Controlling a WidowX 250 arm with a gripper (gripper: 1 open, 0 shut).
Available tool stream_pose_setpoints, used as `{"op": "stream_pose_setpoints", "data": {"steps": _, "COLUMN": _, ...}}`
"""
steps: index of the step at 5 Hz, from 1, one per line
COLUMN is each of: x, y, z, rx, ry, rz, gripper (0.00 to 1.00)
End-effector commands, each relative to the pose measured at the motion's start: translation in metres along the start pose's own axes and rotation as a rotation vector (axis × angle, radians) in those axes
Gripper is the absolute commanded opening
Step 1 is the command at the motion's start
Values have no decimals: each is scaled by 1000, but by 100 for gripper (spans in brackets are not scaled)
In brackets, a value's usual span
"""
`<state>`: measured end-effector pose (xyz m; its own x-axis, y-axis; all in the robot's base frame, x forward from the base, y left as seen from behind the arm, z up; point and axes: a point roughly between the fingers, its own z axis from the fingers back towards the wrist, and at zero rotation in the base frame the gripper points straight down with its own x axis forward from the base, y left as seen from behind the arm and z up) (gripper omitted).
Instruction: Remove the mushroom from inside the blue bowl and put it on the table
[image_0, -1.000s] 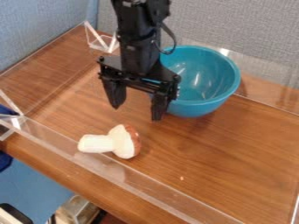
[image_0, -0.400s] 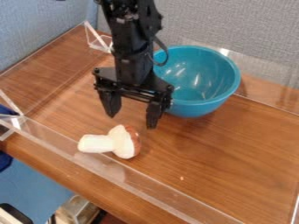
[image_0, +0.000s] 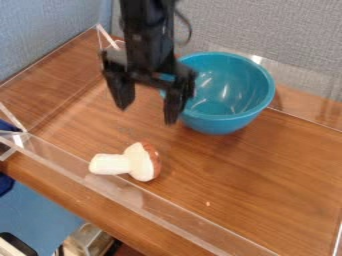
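Tool (image_0: 150, 102) sat upper centre of the frame, jaws spread wide, pointing straight down, nothing between the fingers. Compared with a second earlier it had lifted clear: fingertips that hung low over the worktop (image_0: 254, 190), close above the mushroom, were now higher in frame, level with the bowl's side. It also drifted slightly toward the upper left. Opening looked unchanged across the three pictures.

Mushroom (image_0: 127, 164) lay on its side lower left of centre, cream stem pointing left, reddish-brown cap to the right, resting on bare wood near the front acrylic wall (image_0: 201, 235). It had not shifted between pictures. Well apart from the tool, no contact.

Blue bowl (image_0: 227, 92) stood upper right of centre, upright, interior appeared empty as far as the view showed. Tool's right finger overlapped its left rim in the picture; I couldn't tell whether they touched, probably just in front of it.

Read: mushroom out of the bowl and on the worktop, tool released and retreating upward. Task looked essentially done; only the retract remained.
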<state>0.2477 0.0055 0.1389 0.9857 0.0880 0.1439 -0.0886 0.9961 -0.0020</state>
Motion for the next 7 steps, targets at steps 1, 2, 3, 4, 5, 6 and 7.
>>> {"op": "stream_pose_setpoints", "data": {"steps": 1, "x": 16, "y": -7, "z": -2, "rx": -13, "ry": -44, "rz": -32, "gripper": 100}}
{"op": "stream_pose_setpoints", "data": {"steps": 2, "x": 31, "y": -10, "z": -14, "rx": -26, "ry": -50, "rz": -57, "gripper": 100}}
{"op": "stream_pose_setpoints", "data": {"steps": 3, "x": 42, "y": -12, "z": -13, "rx": -28, "ry": -60, "rz": -36, "gripper": 100}}
{"op": "stream_pose_setpoints", "data": {"steps": 4, "x": 50, "y": -16, "z": -10, "rx": -27, "ry": -73, "rz": -27, "gripper": 100}}
{"op": "stream_pose_setpoints", "data": {"steps": 5, "x": 62, "y": -12, "z": -8, "rx": -16, "ry": -87, "rz": -5, "gripper": 100}}
{"op": "stream_pose_setpoints", "data": {"steps": 6, "x": 65, "y": -1, "z": -9, "rx": -5, "ry": -98, "rz": 5, "gripper": 100}}
{"op": "stream_pose_setpoints", "data": {"steps": 7, "x": 70, "y": 12, "z": -12, "rx": 7, "ry": -109, "rz": 16, "gripper": 100}}
